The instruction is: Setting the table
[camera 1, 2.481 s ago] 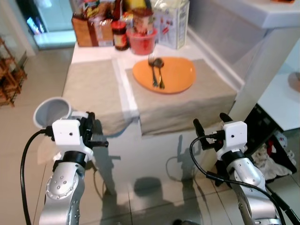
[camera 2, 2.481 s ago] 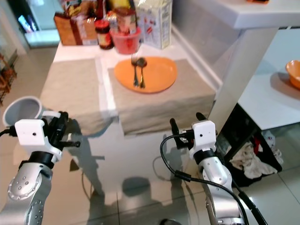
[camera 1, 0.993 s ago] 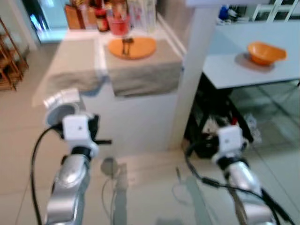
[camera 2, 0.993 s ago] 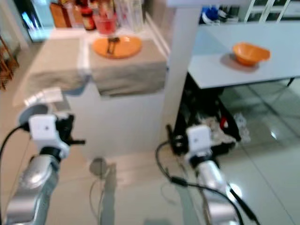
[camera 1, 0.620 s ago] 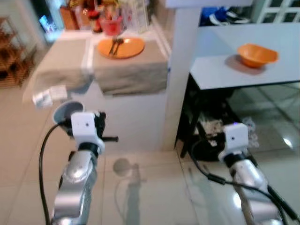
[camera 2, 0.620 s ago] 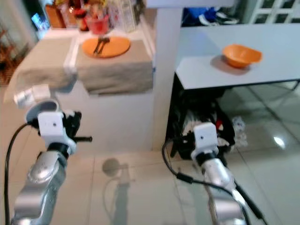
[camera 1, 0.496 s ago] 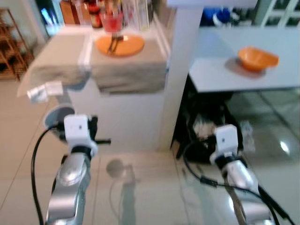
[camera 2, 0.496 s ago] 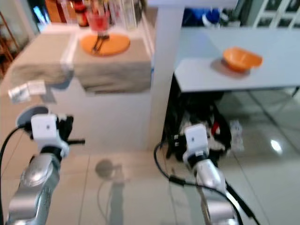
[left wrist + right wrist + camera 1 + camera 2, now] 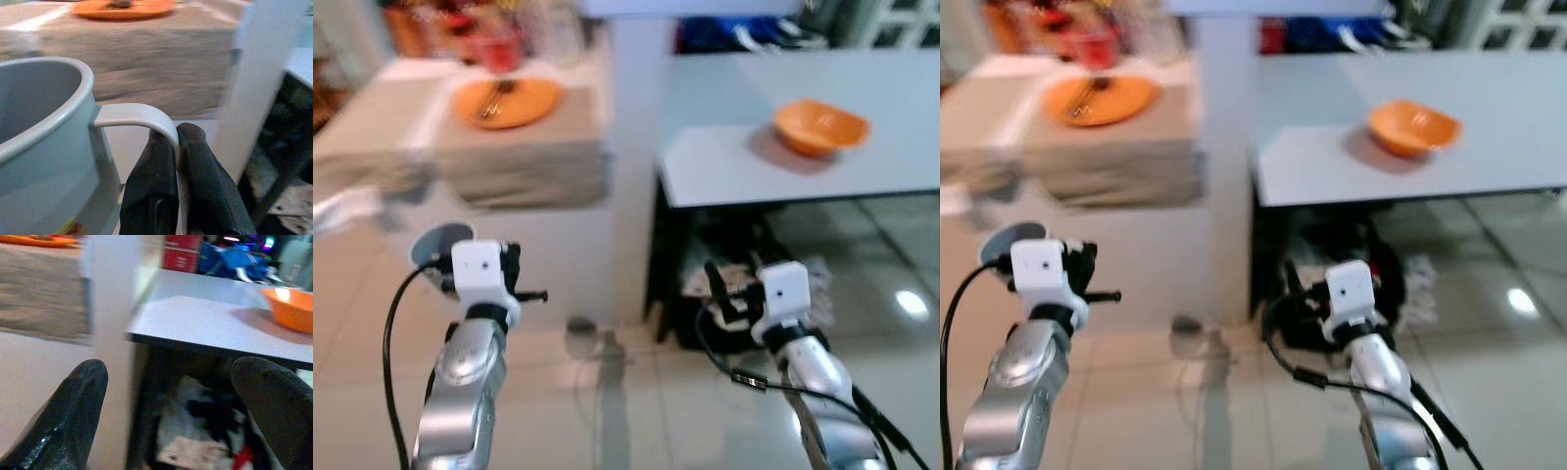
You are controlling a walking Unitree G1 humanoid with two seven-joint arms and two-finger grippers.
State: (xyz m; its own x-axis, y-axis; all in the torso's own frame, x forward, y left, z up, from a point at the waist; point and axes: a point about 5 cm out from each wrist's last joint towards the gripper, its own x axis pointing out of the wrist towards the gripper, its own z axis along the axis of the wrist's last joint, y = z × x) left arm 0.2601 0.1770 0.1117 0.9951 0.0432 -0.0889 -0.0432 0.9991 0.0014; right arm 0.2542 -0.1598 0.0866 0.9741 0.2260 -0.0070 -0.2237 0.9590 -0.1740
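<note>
Left wrist view: left claw pinches the grey mug's handle; right claw spread wide, empty.

Smooth grey cup, glossy floor tiles

Grey mug: pale grey, upright, mouth open upward, held off floor by handle pinched between left gripper fingers; small yellow label low on its wall. Orange plate: flat on beige placemat on counter, blurred; fork and spoon probably lying side by side across it. Orange bowl: upright on grey counter, well apart from plate, nothing visible inside.
</note>
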